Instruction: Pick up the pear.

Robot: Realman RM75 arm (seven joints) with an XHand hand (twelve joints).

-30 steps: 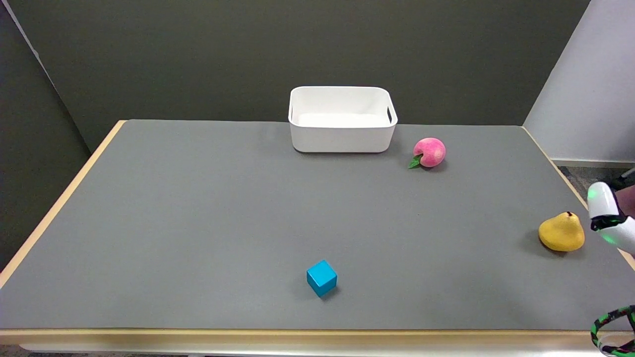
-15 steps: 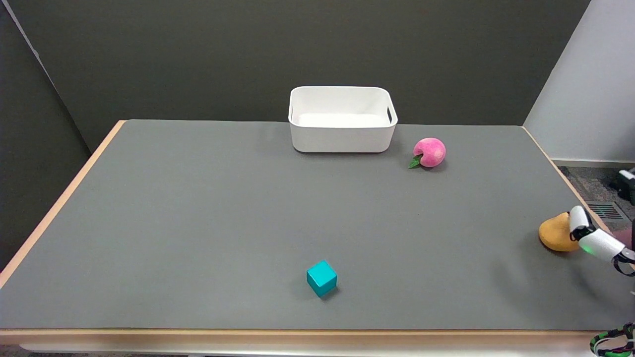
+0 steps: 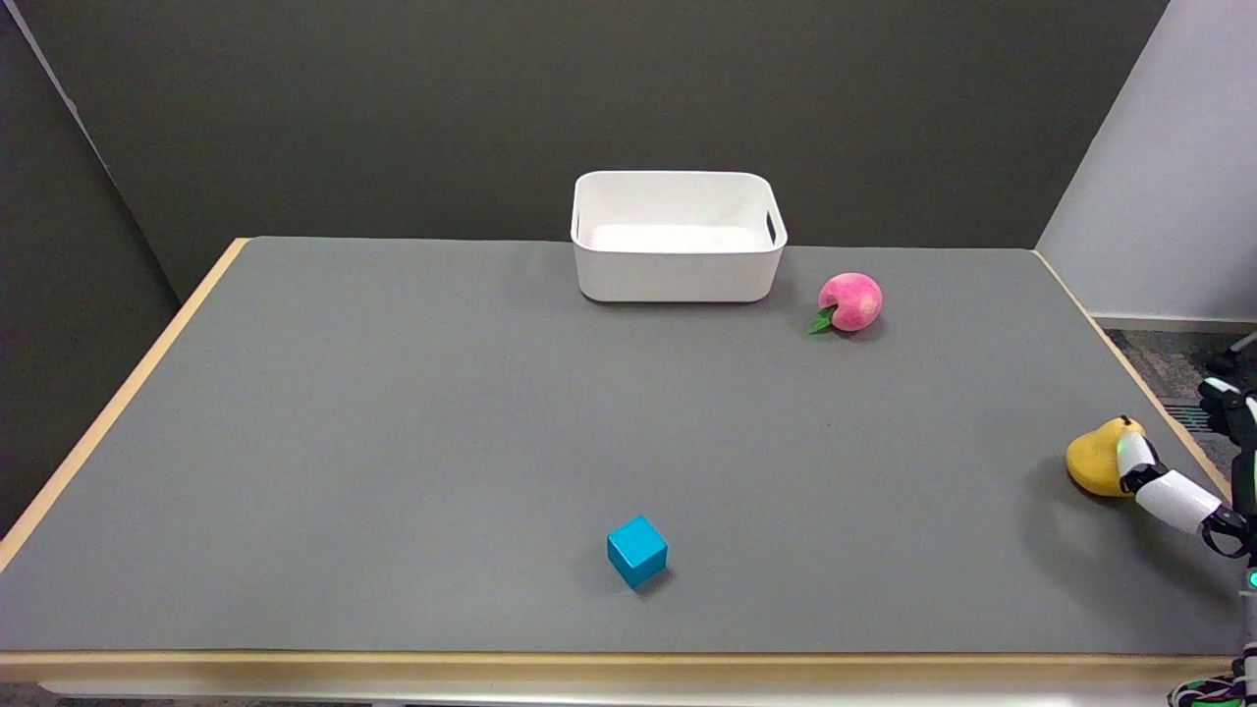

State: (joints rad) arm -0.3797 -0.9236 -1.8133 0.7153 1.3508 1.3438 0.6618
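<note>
The yellow pear (image 3: 1095,460) lies on the grey table mat near the right edge. My right hand (image 3: 1183,499) reaches in from the picture's right edge, and most of it is cut off. One white finger (image 3: 1132,457) lies across the pear's near right side. A dark fingertip (image 3: 1226,401) shows farther back and to the right, apart from the fruit. The fingers are spread, and the pear still sits on the mat.
A white bin (image 3: 678,270) stands at the back centre, with a pink peach (image 3: 850,301) to its right. A blue cube (image 3: 636,550) sits near the front edge. The table's wooden right edge (image 3: 1129,378) runs just behind the pear.
My right hand has come down and in from the right. Its white finger has moved from beside the pear to across the pear's near right side. The pear has stayed in place.
</note>
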